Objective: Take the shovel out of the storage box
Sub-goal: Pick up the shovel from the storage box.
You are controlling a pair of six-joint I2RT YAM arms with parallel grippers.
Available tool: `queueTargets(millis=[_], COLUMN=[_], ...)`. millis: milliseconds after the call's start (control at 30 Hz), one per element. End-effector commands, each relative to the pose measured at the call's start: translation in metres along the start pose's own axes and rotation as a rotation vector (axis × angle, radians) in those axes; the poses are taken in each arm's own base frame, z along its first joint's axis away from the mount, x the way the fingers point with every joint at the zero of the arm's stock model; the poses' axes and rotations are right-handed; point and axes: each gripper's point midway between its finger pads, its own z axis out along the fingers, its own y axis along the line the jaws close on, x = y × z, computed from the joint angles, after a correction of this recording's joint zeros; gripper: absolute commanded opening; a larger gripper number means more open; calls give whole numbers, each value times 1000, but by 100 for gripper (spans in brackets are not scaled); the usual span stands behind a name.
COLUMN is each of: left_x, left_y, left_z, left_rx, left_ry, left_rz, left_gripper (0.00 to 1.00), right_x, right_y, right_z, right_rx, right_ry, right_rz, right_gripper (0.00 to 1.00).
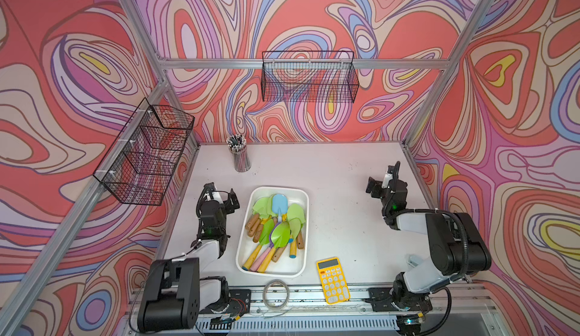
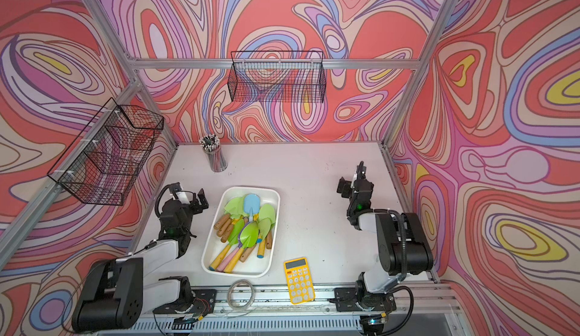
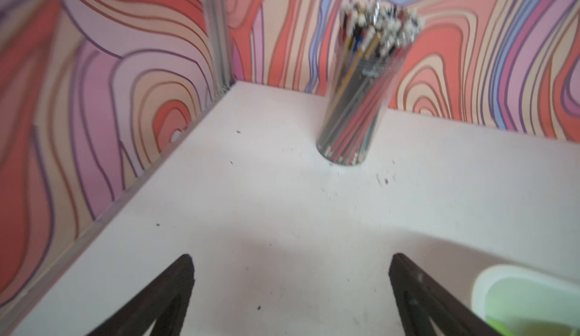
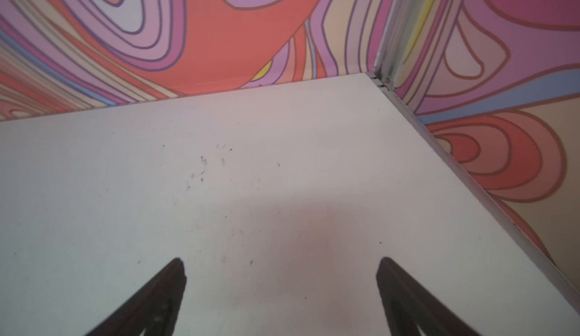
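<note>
- Swirled red, pink and lilac wall covering closes in three sides of your cell, and a white tabletop with a few dark specks carries everything.
- The storage box sits on the tabletop between the two arms, nearer the left one, with a long side facing each arm.
- A pile of toy shovels lies inside it, crossed over one another. Most blades are green, and the handles are wood, yellow or pink.
- The light blue shovel lies on top at the far end of the storage box, blade pointing to the back wall.
- Your left gripper hangs just beside the far left corner of the storage box, jaws spread wide, holding nothing. In its wrist view the fingers frame bare tabletop, with the storage box rim at the edge.
- Your right gripper is well apart from the storage box, on the right side, also spread wide with nothing between its jaws.
- A clear pencil holder, full of pencils, stands upright near the back left corner.
- A yellow calculator lies at the front edge, just beside the near right corner of the storage box, and a coiled cable lies in front of the storage box.
- Two black wire baskets hang on the frame, one at the back and one on the left.
</note>
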Motion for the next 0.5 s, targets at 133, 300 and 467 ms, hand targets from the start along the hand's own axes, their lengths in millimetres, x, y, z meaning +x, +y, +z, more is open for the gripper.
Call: queueTargets(millis=[133,300,467], left_x=[-31,-70,-72], left_y=[0,-54,-94], left_z=[-22,-33,-48], left_rx=[-78,91,252], left_ry=[21,68,246], left_rz=[-239,-295,-302], left_gripper=[100,100,100], right_x=[-27,-36,-40], right_y=[-40,16,66], right_z=[1,-10,-34], right_rx=[410,185,-54], right_ry=[349,384,417], right_rz=[249,234,214], right_gripper=[98,98,98])
